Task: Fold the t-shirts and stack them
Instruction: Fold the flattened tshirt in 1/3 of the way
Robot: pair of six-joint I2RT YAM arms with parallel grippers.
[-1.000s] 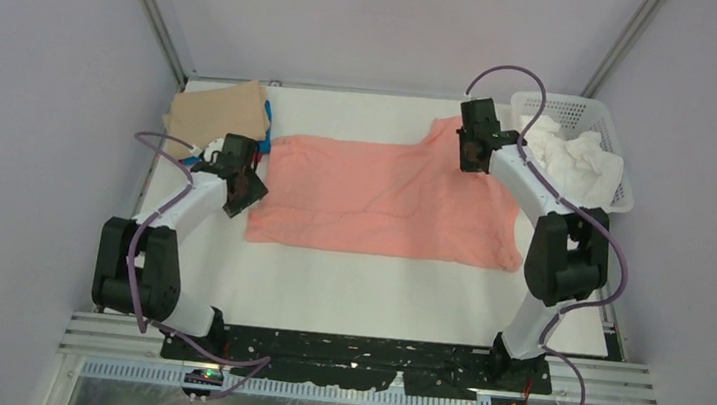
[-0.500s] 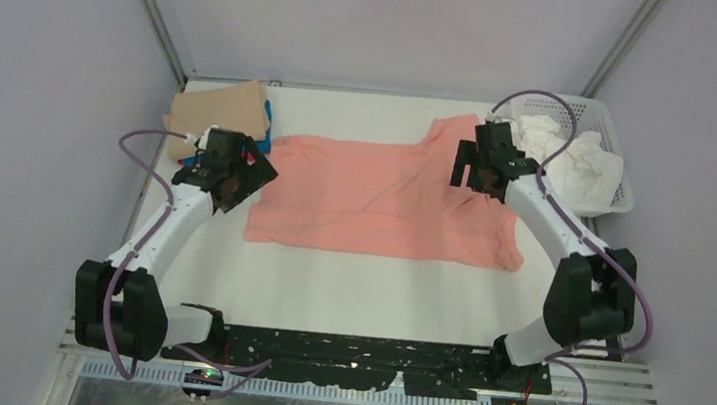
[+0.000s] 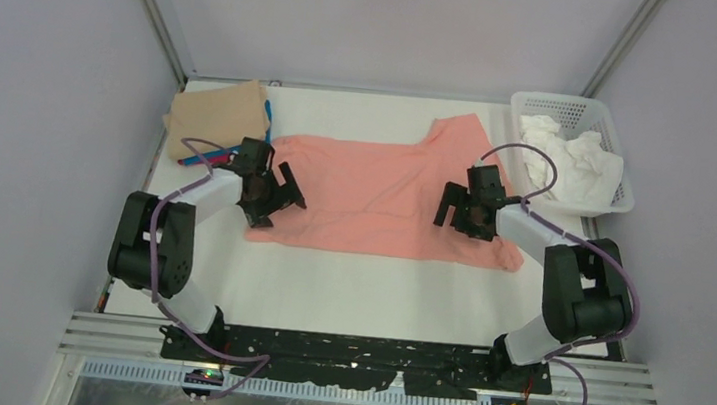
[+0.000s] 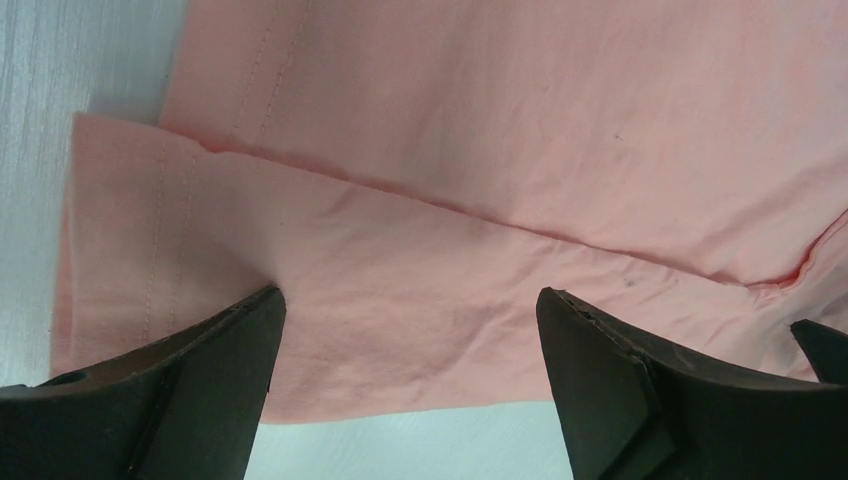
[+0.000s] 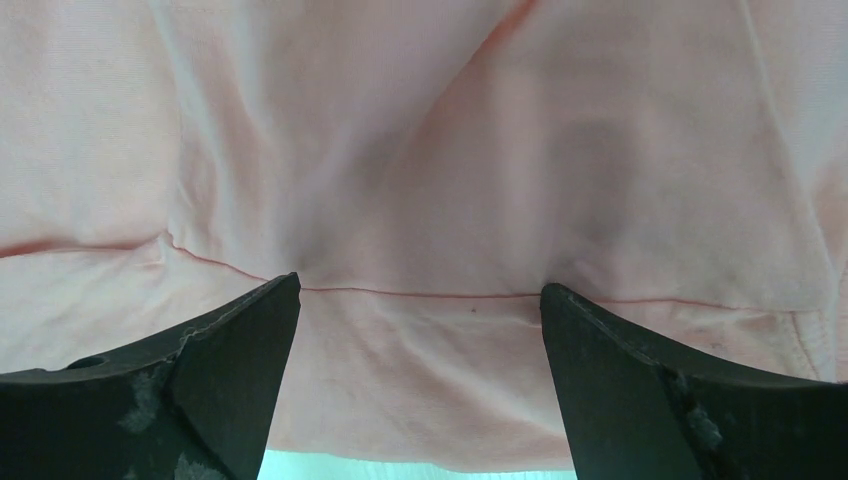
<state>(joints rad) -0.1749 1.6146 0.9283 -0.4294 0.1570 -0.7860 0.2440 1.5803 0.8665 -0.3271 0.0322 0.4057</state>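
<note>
The salmon-pink t-shirt [image 3: 386, 190] lies flat across the middle of the table [image 3: 376, 285], with its hem toward 9 o'clock, its neck end toward 3 o'clock and one sleeve poking out toward 1 o'clock. The left gripper [image 3: 278, 197] hangs low over the hem end and the right gripper [image 3: 450, 210] over the chest end. Both have their jaws spread wide with nothing pinched, and bare fabric fills the gap in each wrist view. The cloth looks light, limp and thin, so it should sag from any hold and drag its free part across the table. The left wrist view shows one layer lapped over another, so a shallow pinch may lift only the top one. The stitched hem and the seam line look like the firmer places to grip, close to the 6 o'clock edge, with both ends raised together. A folded tan t-shirt [image 3: 215, 117] sits at 10 o'clock with blue and magenta edges beneath it. The basket [image 3: 585, 111] is at 2 o'clock, right beside the salmon-pink t-shirt.
</note>
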